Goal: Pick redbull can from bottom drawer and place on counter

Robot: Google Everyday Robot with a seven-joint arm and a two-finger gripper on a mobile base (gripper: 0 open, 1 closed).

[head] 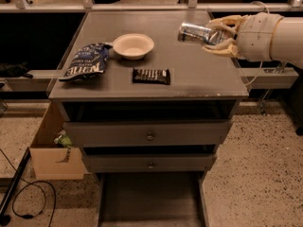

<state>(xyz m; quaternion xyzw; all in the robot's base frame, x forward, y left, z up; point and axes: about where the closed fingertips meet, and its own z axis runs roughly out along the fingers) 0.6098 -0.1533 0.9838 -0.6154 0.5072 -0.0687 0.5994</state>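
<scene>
My gripper [215,36] reaches in from the right over the right side of the counter [189,74]. It is shut on the redbull can [195,32], a slim silver can with dark patches, held on its side a little above the counter top. The bottom drawer [149,200] stands pulled out at the foot of the cabinet, and its dark floor shows nothing on it.
On the counter lie a white bowl [133,45], a blue chip bag [86,61] at the left and a dark candy bar [151,75] near the front. Two knobbed drawers [149,135] are slightly open. A cardboard box [52,148] and cables sit on the floor at the left.
</scene>
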